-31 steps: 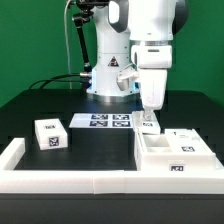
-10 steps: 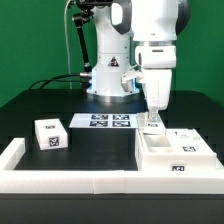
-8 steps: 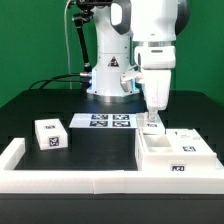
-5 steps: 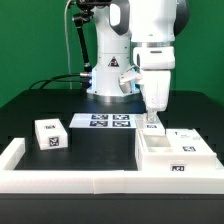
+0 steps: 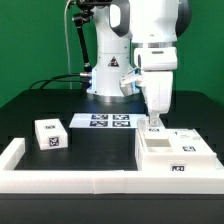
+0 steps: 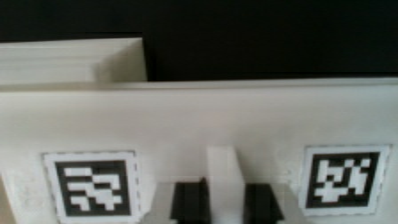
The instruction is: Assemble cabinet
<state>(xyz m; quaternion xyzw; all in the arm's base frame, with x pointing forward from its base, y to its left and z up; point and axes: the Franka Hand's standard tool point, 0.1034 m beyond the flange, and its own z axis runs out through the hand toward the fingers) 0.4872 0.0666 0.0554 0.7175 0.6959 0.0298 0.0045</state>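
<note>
**Gripper down on a tagged panel at the cabinet's back edge**

The cabinet (image 5: pixel 176 158) sits in the worktop's front corner on the exterior view's right, tight against the low white rim (image 5: pixel 80 182) that runs along the front edge. It is a matte white, open-topped box with a black-and-white tag on its front face.

The gripper (image 5: pixel 153 121) hangs straight down over the cabinet's far edge, the side facing the middle of the black table (image 5: pixel 95 150). From the wrist camera, the gripper (image 6: pixel 222 197) has its two dark fingers (image 6: pixel 187 204) drawn close together with a thin white ridge caught between them. That ridge belongs to a broad white panel (image 6: pixel 205 115) carrying a square tag either side of the fingers, so the gripper looks clamped onto the panel. Whether the panel rests on the cabinet or is clear of it I cannot tell.

A small white block (image 5: pixel 50 134) with tags lies well apart, near the front corner on the exterior view's left. The marker board (image 5: pixel 103 121) lies flat toward the back edge, before the robot's base.
</note>
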